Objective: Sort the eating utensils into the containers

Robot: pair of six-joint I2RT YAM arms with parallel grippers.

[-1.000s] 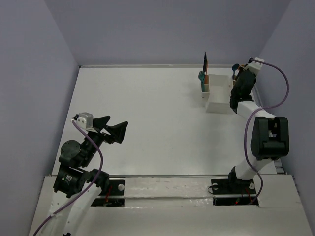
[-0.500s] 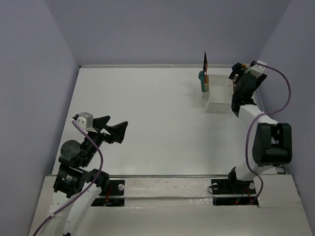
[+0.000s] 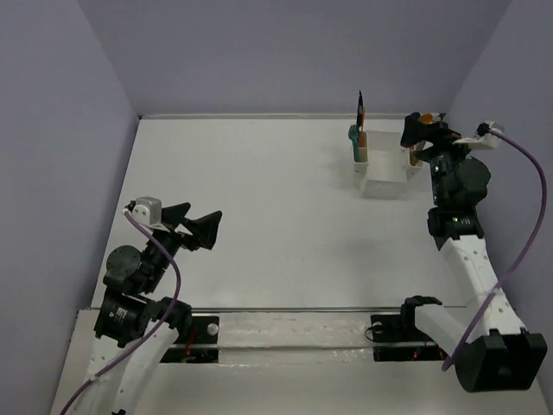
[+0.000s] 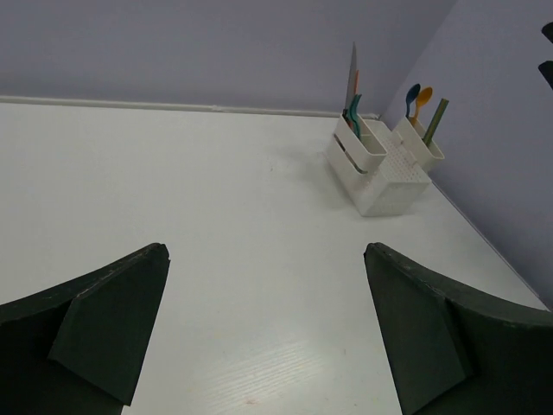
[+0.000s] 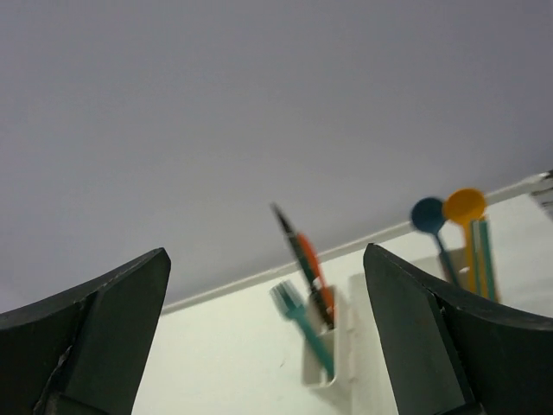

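Top view: my right jaws stand wide and empty, high beside the right-end cup point(image 3: 413, 154) of the white caddy point(image 3: 384, 180), at the far right of the surface point(image 3: 259, 190). Left jaws are wide and empty too, at near left, well apart from everything. I see no loose utensil on the surface, so I judge the sort done or nearly so. Step in hand: get the right jaws clear of the caddy. To do it well, keep them wide, go up first, then back toward the base. No sideways sweep: the handles stand above the cup rims and the caddy looks light, so a nudge could tip or slide it. Mind the purple cable point(image 3: 529, 194) near the right wall point(image 3: 518, 69).

Left wrist view: the left-end cup point(image 4: 363, 147) holds a grey-bladed knife point(image 4: 352, 67) and something teal. The right-end cup holds a blue spoon point(image 4: 413, 92), an orange spoon point(image 4: 423, 93) and a greenish chopstick point(image 4: 435, 121). All are upright and lean a little. The surface is flat matte white with a raised lip at the far edge.

Right wrist view: nothing between my jaws. Low look at the caddy: teal fork point(image 5: 289, 303) and orange chopstick point(image 5: 309, 259) share one cup with a dark stick; knife or chopstick, can't tell. Both spoons stand in the other. Plain lavender walls enclose three sides, the right one tight against my arm.
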